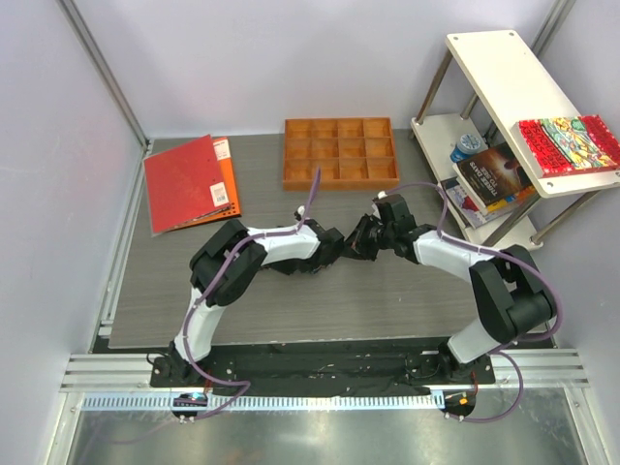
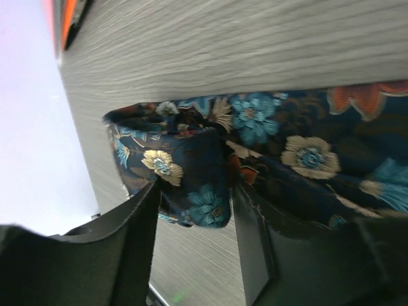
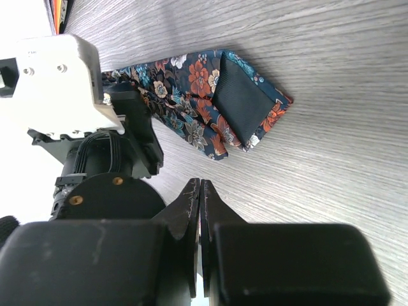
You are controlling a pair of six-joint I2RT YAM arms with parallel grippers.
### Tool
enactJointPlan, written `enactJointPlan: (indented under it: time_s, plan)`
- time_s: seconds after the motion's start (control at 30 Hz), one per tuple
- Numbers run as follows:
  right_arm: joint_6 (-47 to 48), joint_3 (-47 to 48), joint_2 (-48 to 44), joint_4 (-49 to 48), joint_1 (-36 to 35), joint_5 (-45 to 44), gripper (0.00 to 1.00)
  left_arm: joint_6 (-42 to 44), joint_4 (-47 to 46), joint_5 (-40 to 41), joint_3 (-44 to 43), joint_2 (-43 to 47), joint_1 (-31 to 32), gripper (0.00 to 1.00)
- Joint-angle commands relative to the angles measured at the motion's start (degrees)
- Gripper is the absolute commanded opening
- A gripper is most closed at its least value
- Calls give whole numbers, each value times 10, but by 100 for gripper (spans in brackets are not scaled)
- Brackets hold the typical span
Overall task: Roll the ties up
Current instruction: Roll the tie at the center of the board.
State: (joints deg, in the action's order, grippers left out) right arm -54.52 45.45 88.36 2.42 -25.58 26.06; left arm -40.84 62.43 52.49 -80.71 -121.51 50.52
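Note:
The tie [image 3: 191,95] lies on the grey table, dark navy with orange, teal and white flowers. Its wide pointed end [image 3: 255,108] is folded over and shows black lining. In the left wrist view a folded loop of the tie [image 2: 191,172] sits between my left gripper's [image 2: 194,191] two fingers, which are opening. My right gripper [image 3: 200,188] is shut and empty just above the table, a little short of the tie's wide end. In the top view both grippers, left [image 1: 334,252] and right [image 1: 358,240], meet at mid-table and hide most of the tie.
An orange compartment tray [image 1: 339,152] stands at the back centre. A red folder [image 1: 189,182] lies at the back left. A white shelf unit [image 1: 504,77] at the right holds books [image 1: 494,179] and a red patterned book [image 1: 567,143].

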Motion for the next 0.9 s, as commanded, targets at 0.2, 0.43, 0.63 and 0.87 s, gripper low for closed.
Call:
enactJointPlan:
  time_s: [0.2,0.43,0.63,0.87]
  plan:
    - [9,26,-43,34,2,-5,6,55,-43,-93,-33,67,1,64]
    - [16,73,-36,69,-3,-14,6,68,-42,-162,-47,135,-10,81]
    - [19,146,4,95,-47,-36,6,74,-66,-240,-1,258,-53,83]
    - [24,269,115,101,-145,-48,6,81,-185,-431,164,438,-226,84]
